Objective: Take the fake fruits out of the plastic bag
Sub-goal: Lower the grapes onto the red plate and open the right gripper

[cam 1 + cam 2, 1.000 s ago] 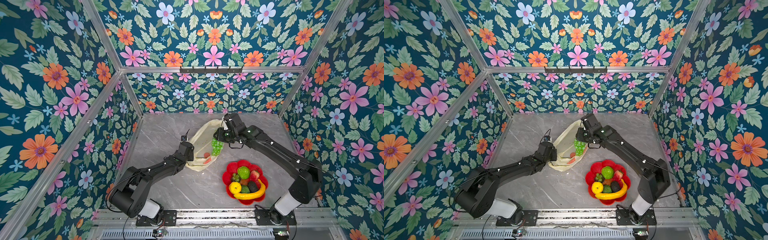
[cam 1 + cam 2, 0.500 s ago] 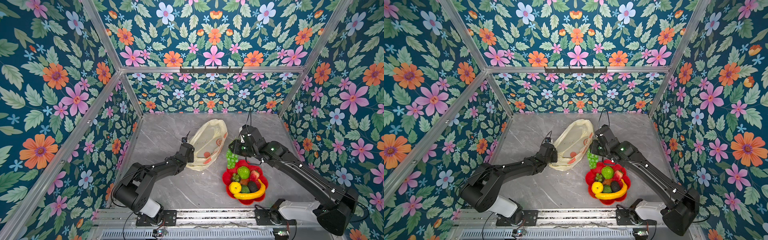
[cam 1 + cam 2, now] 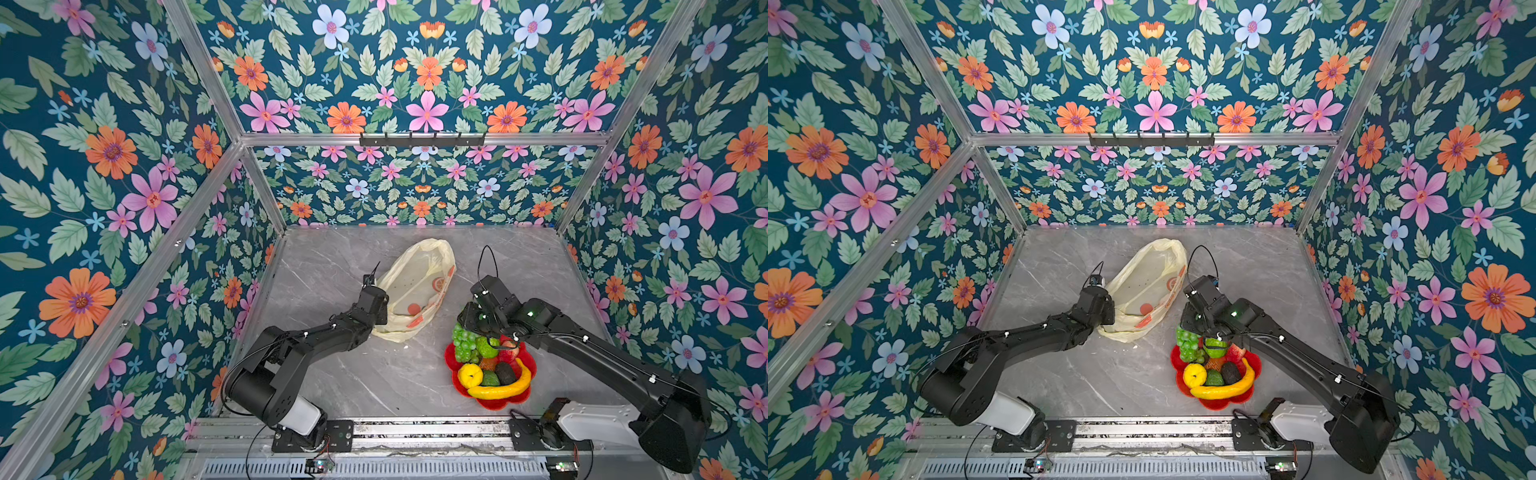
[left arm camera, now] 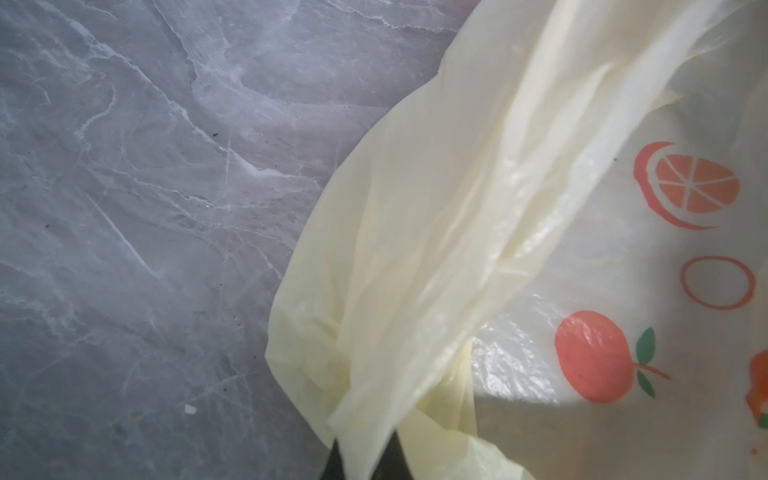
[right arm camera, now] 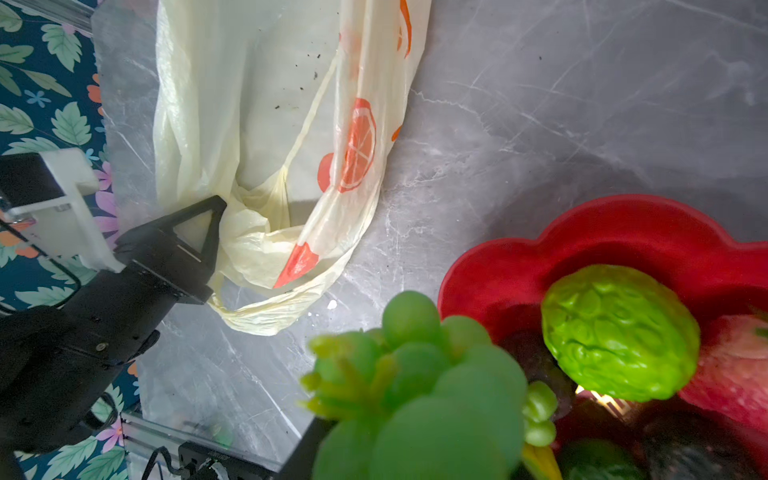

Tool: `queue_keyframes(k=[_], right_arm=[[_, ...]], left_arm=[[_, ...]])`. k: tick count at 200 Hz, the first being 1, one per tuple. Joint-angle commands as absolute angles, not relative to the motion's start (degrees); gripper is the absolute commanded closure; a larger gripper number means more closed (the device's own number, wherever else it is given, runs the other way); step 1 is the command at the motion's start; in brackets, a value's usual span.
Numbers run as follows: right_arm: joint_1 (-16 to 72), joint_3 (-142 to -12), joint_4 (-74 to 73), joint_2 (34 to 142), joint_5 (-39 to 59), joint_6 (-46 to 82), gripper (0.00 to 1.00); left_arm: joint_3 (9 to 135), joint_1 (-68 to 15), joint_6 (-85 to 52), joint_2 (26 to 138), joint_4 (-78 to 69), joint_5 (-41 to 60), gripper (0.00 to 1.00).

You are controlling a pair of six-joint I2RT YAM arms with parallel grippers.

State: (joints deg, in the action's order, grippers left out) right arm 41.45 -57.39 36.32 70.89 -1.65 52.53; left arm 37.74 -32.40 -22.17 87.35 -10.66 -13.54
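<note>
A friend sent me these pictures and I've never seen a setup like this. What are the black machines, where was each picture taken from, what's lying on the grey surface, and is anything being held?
These are two black robot arms, each ending in a two-fingered gripper. The two top views come from separate cameras looking down on the whole booth. The two close-ups come from cameras on the arms' wrists. On the grey marble-patterned table lie a thin pale-yellow plastic bag printed with oranges and a red flower-shaped dish. The dish holds plastic fruit, such as a yellow banana and a lime-green bumpy fruit. The left gripper pinches the bag's edge. The right gripper holds a bunch of green plastic grapes at the dish's edge.
</note>
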Motion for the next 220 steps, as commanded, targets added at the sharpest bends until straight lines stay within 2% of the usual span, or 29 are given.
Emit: queue_keyframes(k=[1, 152, 220], right_arm=[[41.4, -57.0, 33.4, 72.0, -0.9, 54.4, 0.61], [41.5, -57.3, 41.5, 80.9, -10.0, 59.6, 0.59], [41.5, -59.4, 44.2, 85.1, -11.2, 60.2, 0.51]], left_arm=[[38.0, -32.4, -21.8, 87.6, -11.3, -14.1, 1.0], [38.3, -32.4, -21.7, 87.6, -11.2, -13.4, 1.0], [38.3, -32.4, -21.8, 87.8, -11.1, -13.3, 1.0]])
